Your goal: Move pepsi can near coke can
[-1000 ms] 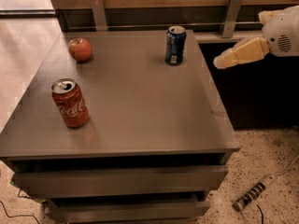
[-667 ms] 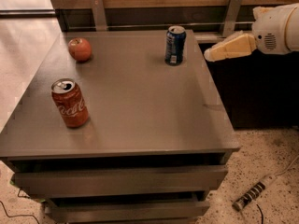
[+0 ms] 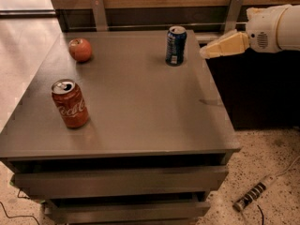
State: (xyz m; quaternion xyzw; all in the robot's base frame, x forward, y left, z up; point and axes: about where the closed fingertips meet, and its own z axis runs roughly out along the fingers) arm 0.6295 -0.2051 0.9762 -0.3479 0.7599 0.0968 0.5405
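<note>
The pepsi can (image 3: 175, 45), dark blue with a silver top, stands upright at the far right of the grey table (image 3: 136, 107). The coke can (image 3: 70, 103), red with white script, stands upright at the near left of the table. My gripper (image 3: 206, 52) comes in from the right on a white arm, its tan fingers pointing left. It hovers just off the table's right edge, a short way to the right of the pepsi can and not touching it.
A red apple (image 3: 80, 49) sits at the far left of the table. A wooden wall with metal brackets (image 3: 234, 8) runs behind. A power strip (image 3: 251, 195) lies on the speckled floor at the lower right. Drawers are below the tabletop.
My gripper has moved left, closing in on the pepsi can from the right. The cans and the apple have not moved.
</note>
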